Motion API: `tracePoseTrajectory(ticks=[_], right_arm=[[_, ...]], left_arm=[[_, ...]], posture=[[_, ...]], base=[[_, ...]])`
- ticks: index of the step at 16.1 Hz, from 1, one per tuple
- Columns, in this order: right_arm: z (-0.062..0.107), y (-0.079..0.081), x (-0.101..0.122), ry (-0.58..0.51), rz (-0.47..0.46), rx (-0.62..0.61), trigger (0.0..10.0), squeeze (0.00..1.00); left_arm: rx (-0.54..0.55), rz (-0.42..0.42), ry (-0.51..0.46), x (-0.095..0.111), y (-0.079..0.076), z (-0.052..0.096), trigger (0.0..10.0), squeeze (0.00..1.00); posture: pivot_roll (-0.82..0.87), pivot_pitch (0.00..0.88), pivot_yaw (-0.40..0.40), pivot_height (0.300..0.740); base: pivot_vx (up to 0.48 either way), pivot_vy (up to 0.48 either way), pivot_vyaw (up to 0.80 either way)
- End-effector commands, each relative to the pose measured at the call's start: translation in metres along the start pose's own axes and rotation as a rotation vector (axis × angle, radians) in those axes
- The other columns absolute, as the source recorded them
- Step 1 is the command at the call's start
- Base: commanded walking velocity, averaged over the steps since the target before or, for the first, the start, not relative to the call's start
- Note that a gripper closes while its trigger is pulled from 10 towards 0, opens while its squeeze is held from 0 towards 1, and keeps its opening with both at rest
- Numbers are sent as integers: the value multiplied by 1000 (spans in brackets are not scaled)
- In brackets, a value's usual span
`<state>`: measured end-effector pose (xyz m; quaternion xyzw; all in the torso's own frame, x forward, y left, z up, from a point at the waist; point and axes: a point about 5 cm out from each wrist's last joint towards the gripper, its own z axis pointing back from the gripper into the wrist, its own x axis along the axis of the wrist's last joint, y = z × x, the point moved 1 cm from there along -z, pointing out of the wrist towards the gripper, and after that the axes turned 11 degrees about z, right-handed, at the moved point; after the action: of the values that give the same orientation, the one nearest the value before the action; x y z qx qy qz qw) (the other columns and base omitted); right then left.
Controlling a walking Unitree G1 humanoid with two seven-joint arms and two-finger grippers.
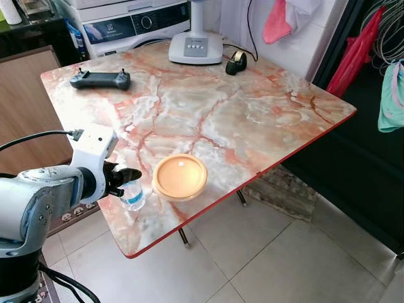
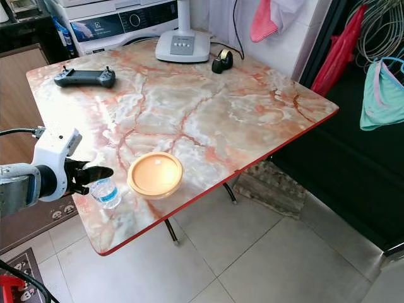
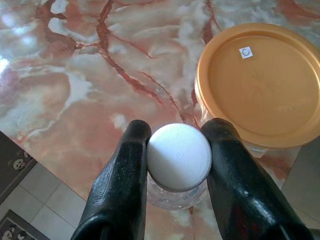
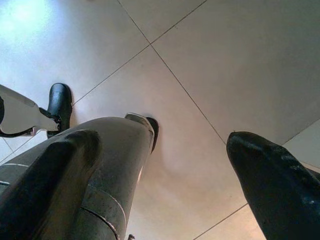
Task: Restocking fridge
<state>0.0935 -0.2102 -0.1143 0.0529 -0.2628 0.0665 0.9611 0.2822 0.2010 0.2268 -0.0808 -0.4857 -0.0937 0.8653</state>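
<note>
Near the table's near-left edge, the left gripper (image 3: 175, 150) is closing its two black fingers (image 3: 125, 175) on a small water bottle (image 1: 133, 194), one finger each side of the neck just under the white cap (image 3: 179, 156). The fingers are touching the cap's sides, so the opening is about cap-wide.

The bottle is standing upright on the marble-pattern table (image 1: 240, 120), long axis vertical, cap pointing up, just left of a round container with an orange lid (image 1: 180, 176) and near to it, not clearly touching.

The left wrist view is showing the cap end-on and a small sticker on the orange lid; the head views are showing the bottle's clear body and blue label side-on.

Far side of the table is carrying a black handheld controller (image 1: 100, 79), a white fan base (image 1: 196, 45) and a tape dispenser (image 1: 236, 62).

The right gripper (image 4: 190, 165) is hanging over tiled floor (image 4: 225, 60), fingers spread well apart, holding nothing.
</note>
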Motion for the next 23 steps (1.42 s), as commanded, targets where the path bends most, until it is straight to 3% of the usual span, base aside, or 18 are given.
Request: tracePoseTrajectory(ticks=[1, 3, 6, 9, 10, 11, 12, 13, 14, 15, 17, 19, 21, 22, 23], right_arm=[[4, 2, -17, 74, 4, 10, 10000, 0], [5, 2, -17, 75, 4, 8, 10000, 0], [5, 2, -17, 75, 2, 8, 10000, 0], [5, 2, -18, 70, -8, 6, 10000, 0], [5, 3, -18, 70, -7, 9, 10000, 0], [5, 3, -18, 71, -6, 10, 10000, 0], [5, 3, -18, 73, -4, 11, 10000, 0], [5, 3, -18, 72, -6, 12, 10000, 0], [5, 4, -18, 67, -13, 13, 10000, 0], [5, 5, -18, 66, -15, 14, 10000, 0], [5, 4, -18, 64, -20, 11, 10000, 0], [5, 4, -18, 64, -20, 7, 10000, 0], [5, 3, -18, 62, -20, 6, 10000, 0], [5, 3, -18, 60, -20, 5, 10000, 0], [5, 3, -18, 60, -19, 6, 10000, 0]], left_arm=[[-3, 15, 36, -7, 1, -1, 0, 0], [18, 7, 28, -7, 4, 0, 0, 0], [124, -45, -67, 6, 18, 3, 0, 0], [297, -30, -199, 26, 55, 26, 0, 0], [382, -41, -236, 26, 75, 41, 0, 0], [406, -49, -252, 25, 81, 46, 0, 0], [450, -18, -254, 12, 98, 52, 2471, 0], [502, -53, -226, 0, 110, 53, 10000, 0], [618, 64, -163, -49, 141, 51, 10000, 0], [650, 76, -159, -64, 148, 50, 10000, 0], [723, 213, -162, -114, 159, 44, 10000, 0], [730, 276, -82, -176, 150, 28, 10000, 0], [667, 362, -20, -217, 133, 13, 10000, 0], [623, 327, 64, -245, 117, -1, 10000, 0], [560, 225, 150, -261, 101, -12, 10000, 0]], posture=[[222, 115, -40, 740], [221, 114, -41, 740], [218, 112, -40, 740], [214, 112, -36, 740], [217, 112, -35, 740], [218, 113, -37, 740], [221, 112, -38, 740], [220, 117, -35, 740], [214, 115, -33, 740], [214, 115, -32, 740], [209, 111, -33, 740], [195, 111, -37, 740], [190, 113, -40, 740], [193, 110, -42, 740], [189, 110, -42, 740]], base=[[0, 0, 0], [0, 0, 0], [0, 0, 0], [0, 0, 0], [0, 0, 0], [0, 0, 0], [0, 0, 0], [0, 0, 0], [0, 0, 0], [0, 0, 0], [0, 0, 0], [0, 0, 0], [0, 0, 0], [0, 0, 0], [0, 0, 0]])
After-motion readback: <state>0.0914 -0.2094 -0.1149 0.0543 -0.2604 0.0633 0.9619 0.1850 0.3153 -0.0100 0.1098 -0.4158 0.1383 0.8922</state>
